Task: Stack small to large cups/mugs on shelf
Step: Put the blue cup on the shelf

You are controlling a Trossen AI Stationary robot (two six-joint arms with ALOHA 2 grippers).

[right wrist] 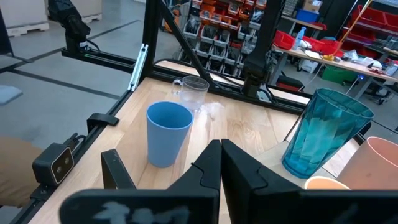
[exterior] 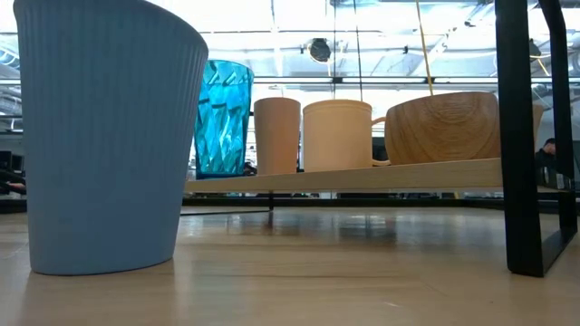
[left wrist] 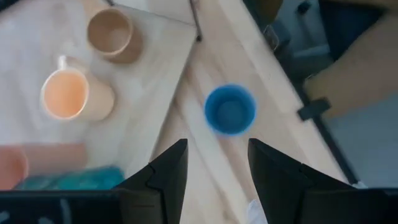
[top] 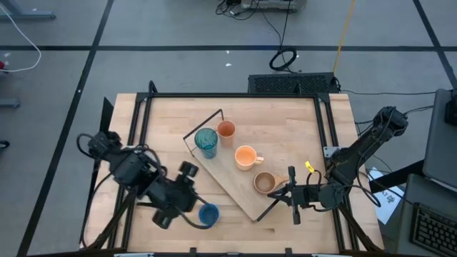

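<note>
Fingers (left wrist: 168,174) of the left gripper (left wrist: 217,146) are spread apart and nothing is held between them. The blue cup (left wrist: 230,110) is seen ahead of the gap, roughly on its centre line, and is not yet enclosed or touched.

The step in hand is judged to be the approach to the blue cup for its transfer to the shelf (top: 230,178). In the high view the left gripper (top: 193,203) is located just beside the cup (top: 208,214), which stands upright on the worktop near the front edge, left of centre and off the shelf.

The shelf is laid diagonally across the middle of the worktop, from back left to front right. Four vessels are already set on it:
- teal tumbler (top: 206,141) and small orange cup (top: 226,129) at the back left end;
- orange mug (top: 245,157) midway;
- tan mug (top: 264,183) toward the front right end.

A clear glass (right wrist: 194,92) is seen on the worktop beyond the blue cup, toward the left edge.

For the next move, the open fingers are to be lowered on either side of the cup wall and then closed. The ribbed, tapered wall is expected to need a level, centred grip.

The right gripper (top: 293,194) is parked near the shelf's front right end, with its fingers (right wrist: 249,168) pressed together on nothing.
</note>
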